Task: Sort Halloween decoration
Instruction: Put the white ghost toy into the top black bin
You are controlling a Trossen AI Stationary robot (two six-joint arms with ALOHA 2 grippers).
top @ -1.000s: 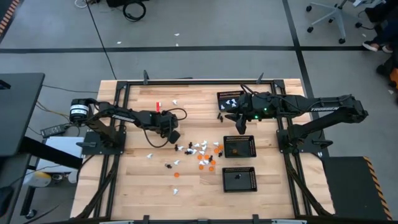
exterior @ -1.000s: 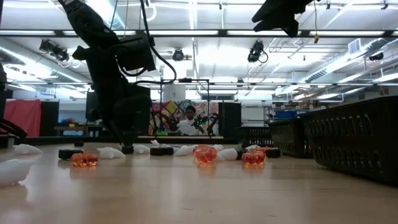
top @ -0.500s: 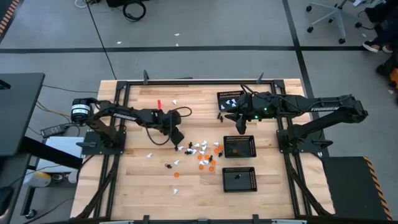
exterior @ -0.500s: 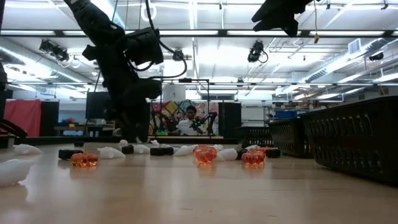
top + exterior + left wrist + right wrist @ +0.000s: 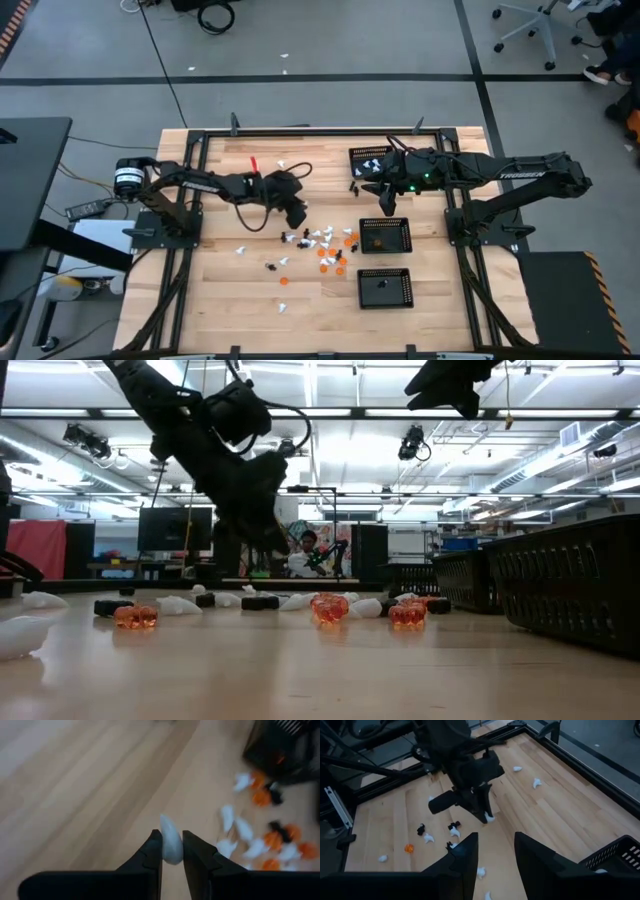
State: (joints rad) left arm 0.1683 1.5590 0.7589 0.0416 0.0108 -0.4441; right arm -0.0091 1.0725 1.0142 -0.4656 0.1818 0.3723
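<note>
At centre of the high view, the left gripper (image 5: pixel 298 216) is clamped on a white figure (image 5: pixel 171 845), the right gripper (image 5: pixel 385 205) stands apart with nothing in it, many figures (image 5: pixel 322 245) lie unsorted and the trays (image 5: pixel 385 247) hold few.

Halloween decoration (image 5: pixel 322 245): many tiny white, orange and black figures, most lying loose in a cluster near the middle of the table, just beside the two nearer trays. Scattered strays lie apart: a white figure (image 5: pixel 241 250) toward the left, another white one (image 5: pixel 284 308) near the front edge, an orange one (image 5: pixel 283 281) between them. One white figure (image 5: pixel 171 844) is off the table, pinched between the left end effector's (image 5: pixel 171 851) fingers.
</note>
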